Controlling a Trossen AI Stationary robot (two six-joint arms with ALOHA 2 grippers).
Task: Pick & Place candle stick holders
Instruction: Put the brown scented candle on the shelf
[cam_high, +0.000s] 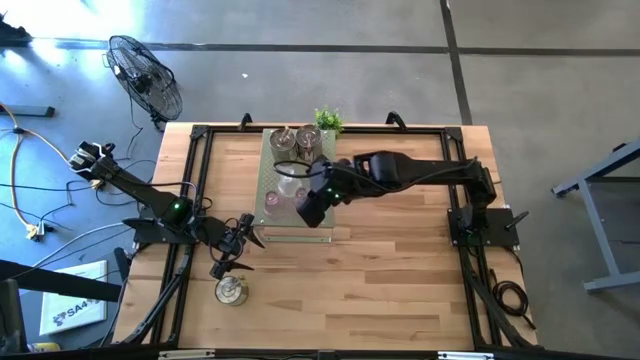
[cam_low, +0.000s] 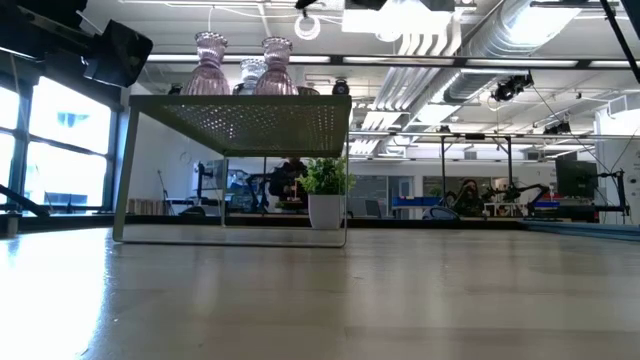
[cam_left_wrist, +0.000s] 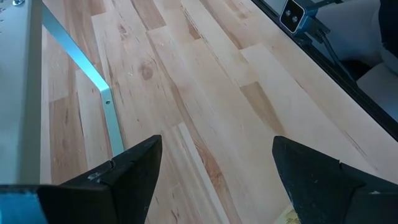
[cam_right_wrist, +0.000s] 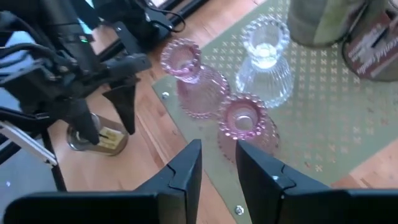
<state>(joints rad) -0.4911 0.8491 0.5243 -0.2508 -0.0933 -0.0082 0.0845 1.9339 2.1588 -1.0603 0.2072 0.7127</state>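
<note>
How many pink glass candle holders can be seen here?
2, both on the green perforated board: one pink holder by its edge, the second pink holder before the right gripper. None looks hidden.

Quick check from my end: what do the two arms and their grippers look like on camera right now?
Both arms are dark, near-black jointed links on black bases. The left arm shows a small green light near its middle. The left gripper has two broad, wedge-shaped black fingers. The right gripper has similar dark angular fingers. Black cables trail from the right arm's base.
</note>
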